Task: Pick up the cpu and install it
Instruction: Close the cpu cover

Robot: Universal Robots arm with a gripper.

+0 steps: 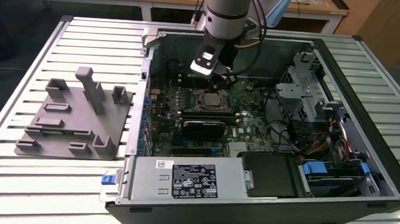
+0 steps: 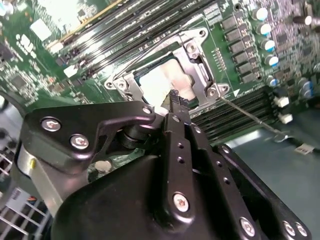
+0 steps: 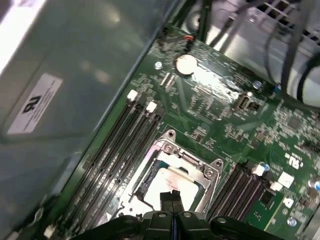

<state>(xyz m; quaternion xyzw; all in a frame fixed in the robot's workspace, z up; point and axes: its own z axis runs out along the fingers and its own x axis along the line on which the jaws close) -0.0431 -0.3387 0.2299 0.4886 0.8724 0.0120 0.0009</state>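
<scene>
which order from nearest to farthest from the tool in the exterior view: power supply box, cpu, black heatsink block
1. cpu: in the socket on the board, right beneath the tool.
2. black heatsink block: on the board, one step further toward the camera side of the case.
3. power supply box: along the case's edge closest to the camera, farthest.

Exterior view high over computer case, both wrist views close above socket
</scene>
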